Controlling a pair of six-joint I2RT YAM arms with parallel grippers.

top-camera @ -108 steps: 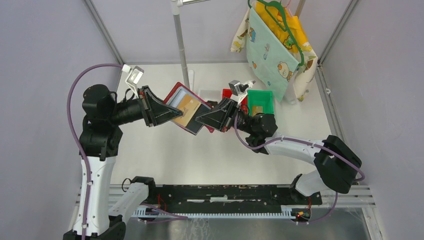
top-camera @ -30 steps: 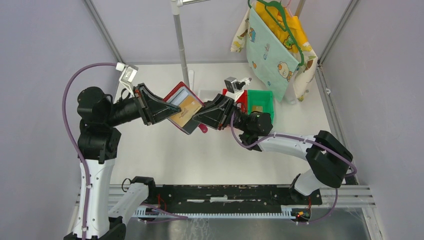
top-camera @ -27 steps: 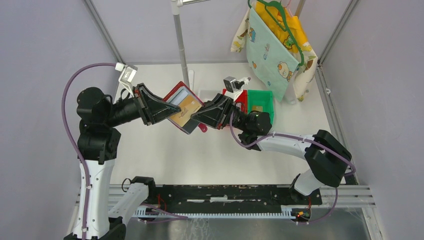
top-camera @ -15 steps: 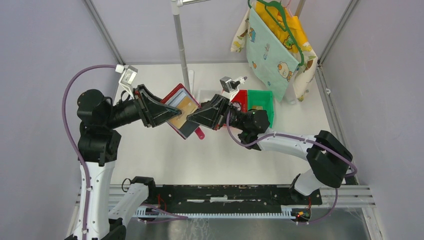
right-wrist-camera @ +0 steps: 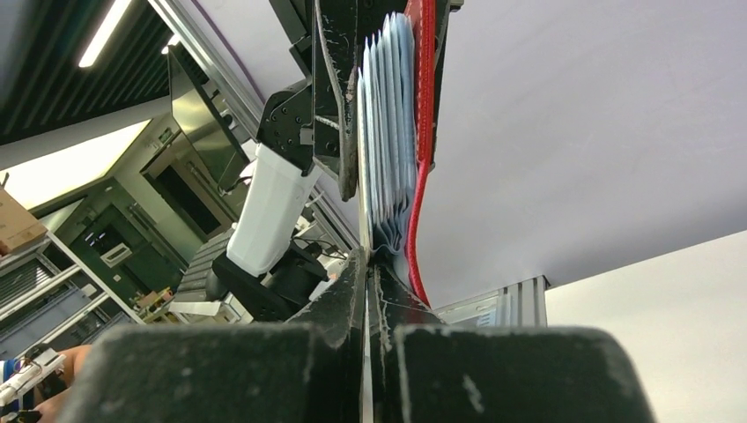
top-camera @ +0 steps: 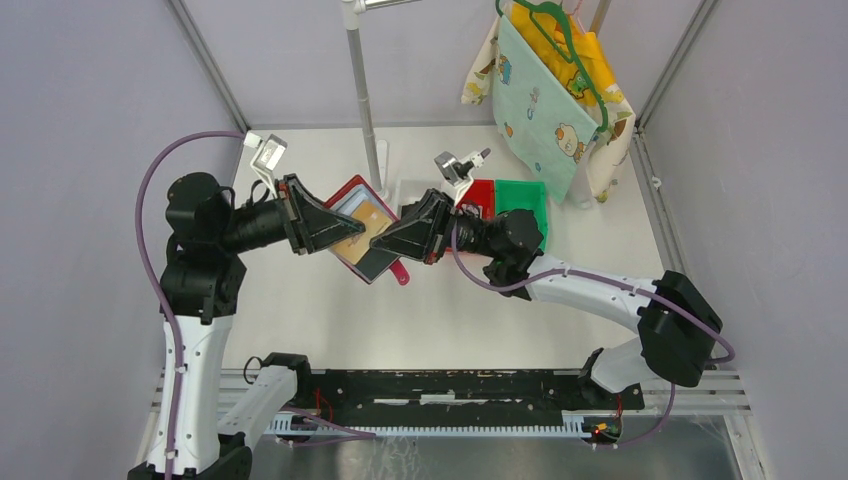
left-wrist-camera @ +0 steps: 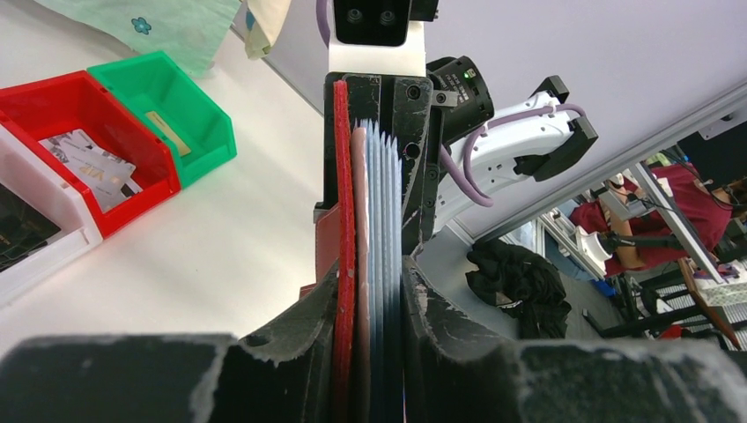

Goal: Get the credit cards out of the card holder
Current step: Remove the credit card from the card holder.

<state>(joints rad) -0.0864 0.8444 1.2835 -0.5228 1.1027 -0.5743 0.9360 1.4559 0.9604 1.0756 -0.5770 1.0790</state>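
Observation:
The dark red card holder point(top-camera: 352, 190) hangs open above the table between both arms. My left gripper point(top-camera: 338, 228) is shut on it from the left; the left wrist view shows those jaws point(left-wrist-camera: 370, 275) clamping the red cover point(left-wrist-camera: 341, 176) and the bluish clear sleeves point(left-wrist-camera: 385, 194). A tan credit card point(top-camera: 362, 218) lies in the top sleeve. My right gripper point(top-camera: 392, 240) meets the holder from the right, shut on that card's thin pale edge point(right-wrist-camera: 362, 203) next to the fanned sleeves point(right-wrist-camera: 392, 115). The closing tab point(top-camera: 400, 277) dangles below.
Behind the holder stand a red bin point(top-camera: 484, 192) with loose cards point(left-wrist-camera: 88, 163), a green bin point(top-camera: 522, 202) with one card point(left-wrist-camera: 166, 123), and a white bin point(left-wrist-camera: 31, 231). A metal pole point(top-camera: 362, 90) and hanging cloths point(top-camera: 545, 95) rise at the back.
My right gripper has moved left along the holder and closed on the card's edge. The left arm and the holder have stayed in about the same place.

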